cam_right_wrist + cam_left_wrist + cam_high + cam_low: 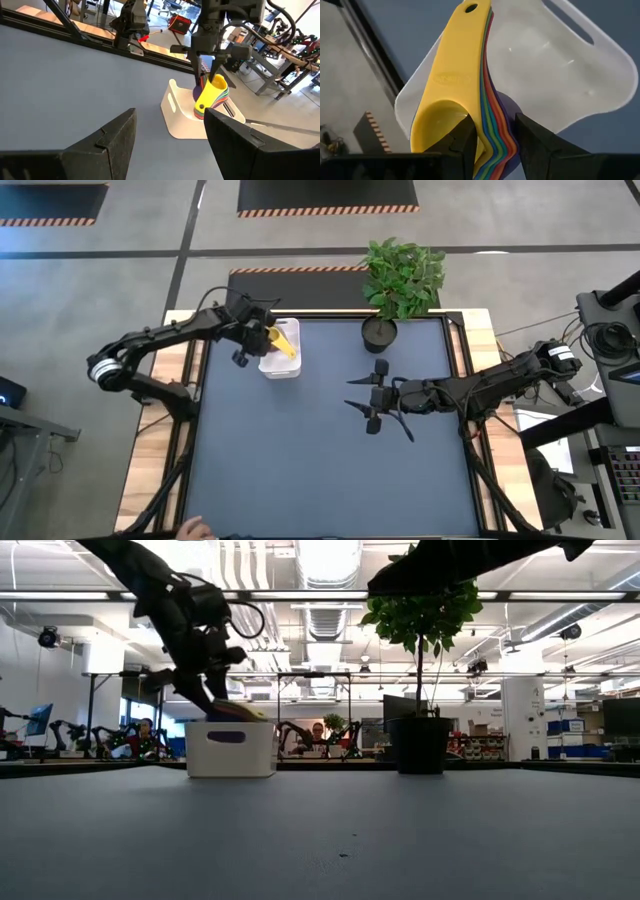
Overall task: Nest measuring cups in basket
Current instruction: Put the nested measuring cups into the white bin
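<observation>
Tabletop (320,450): dark mat. Basket (283,366): white, rigid plastic, judged light. Nested measuring cups (470,100): stiff, slick, light; held over the basket by the closed left hand (492,145). Right hand (375,408): spread open, empty, mid-tabletop.

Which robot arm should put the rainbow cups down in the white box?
The left one, probably. The left gripper already pinches the stacked measuring cups right over the basket. The right gripper waits open, mid-table, holding nothing.
</observation>
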`<state>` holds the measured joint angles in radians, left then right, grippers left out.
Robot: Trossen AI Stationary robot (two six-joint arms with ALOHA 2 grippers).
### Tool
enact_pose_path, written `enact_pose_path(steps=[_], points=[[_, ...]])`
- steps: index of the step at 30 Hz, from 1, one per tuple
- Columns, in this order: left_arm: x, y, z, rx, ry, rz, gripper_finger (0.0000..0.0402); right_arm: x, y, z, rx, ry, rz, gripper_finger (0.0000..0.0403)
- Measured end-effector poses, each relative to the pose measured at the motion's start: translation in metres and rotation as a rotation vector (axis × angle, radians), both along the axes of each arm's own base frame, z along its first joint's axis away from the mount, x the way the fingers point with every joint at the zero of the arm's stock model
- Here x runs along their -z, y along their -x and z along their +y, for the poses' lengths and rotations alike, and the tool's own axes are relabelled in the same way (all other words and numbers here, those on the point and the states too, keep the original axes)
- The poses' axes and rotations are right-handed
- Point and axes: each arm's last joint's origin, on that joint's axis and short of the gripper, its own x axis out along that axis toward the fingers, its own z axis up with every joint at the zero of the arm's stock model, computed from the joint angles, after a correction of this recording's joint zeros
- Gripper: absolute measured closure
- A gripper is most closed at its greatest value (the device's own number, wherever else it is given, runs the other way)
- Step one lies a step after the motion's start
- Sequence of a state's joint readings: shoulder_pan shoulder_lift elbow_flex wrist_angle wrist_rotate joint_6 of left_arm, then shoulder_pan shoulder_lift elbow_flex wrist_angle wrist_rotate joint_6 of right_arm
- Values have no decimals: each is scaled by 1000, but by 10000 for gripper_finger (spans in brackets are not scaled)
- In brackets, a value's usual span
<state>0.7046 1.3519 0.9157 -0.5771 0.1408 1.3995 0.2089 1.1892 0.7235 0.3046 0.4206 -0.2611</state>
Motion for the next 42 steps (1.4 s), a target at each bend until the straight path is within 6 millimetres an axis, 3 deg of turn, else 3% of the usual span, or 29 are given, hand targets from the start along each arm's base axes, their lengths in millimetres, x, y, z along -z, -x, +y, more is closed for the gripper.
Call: enact_pose_path(steps=[13, 21, 27, 35, 42], points=[[15, -8, 6, 7, 24, 30, 307, 0, 0, 0, 0, 0, 1, 181], [24, -12, 10, -8, 45, 43, 276, 0, 0, 0, 0, 1, 2, 182], [35, -16, 14, -18, 49, 83, 287, 0, 0, 0, 0, 1, 2, 182], [39, -17, 16, -38, 61, 87, 293, 0, 0, 0, 0, 1, 2, 182], [39, -16, 17, -91, 27, 121, 268, 0, 0, 0, 0, 1, 2, 182]])
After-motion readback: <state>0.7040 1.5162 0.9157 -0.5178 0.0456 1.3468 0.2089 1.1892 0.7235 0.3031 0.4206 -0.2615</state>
